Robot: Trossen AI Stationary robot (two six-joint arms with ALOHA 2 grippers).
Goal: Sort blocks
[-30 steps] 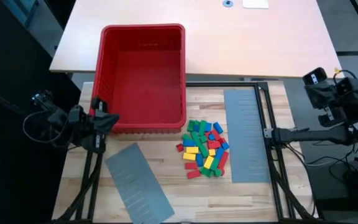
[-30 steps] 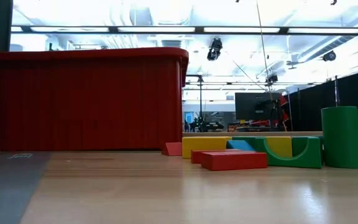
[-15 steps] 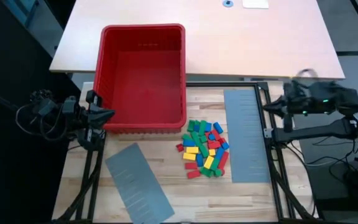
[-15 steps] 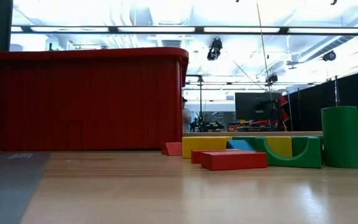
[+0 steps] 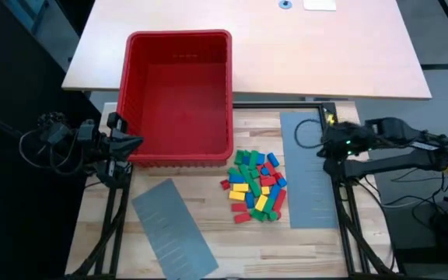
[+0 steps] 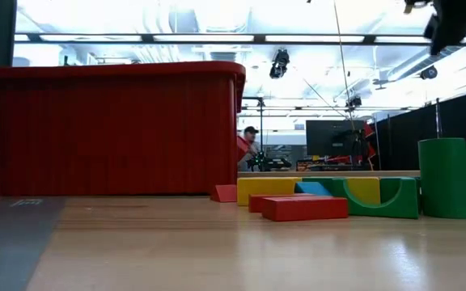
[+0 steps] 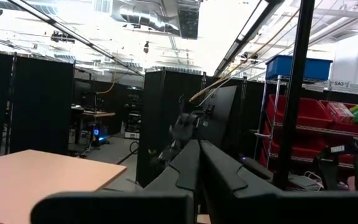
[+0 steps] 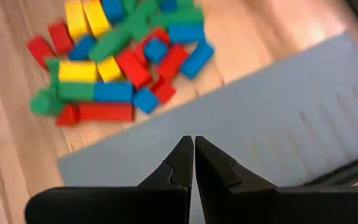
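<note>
The blocks [image 5: 255, 185] lie open from above, hemmed by the red bin [image 5: 179, 93] behind and a grey slotted panel [image 5: 308, 167] beside them; bare tabletop [image 5: 224, 237] lies in front.

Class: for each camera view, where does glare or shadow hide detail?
Low view: bright ceiling lights glare behind the big red plastic bin, shading its near wall. Left wrist view: ceiling lights glare white; the dark left hand is a silhouette. High view: even light on the small coloured blocks.
</note>
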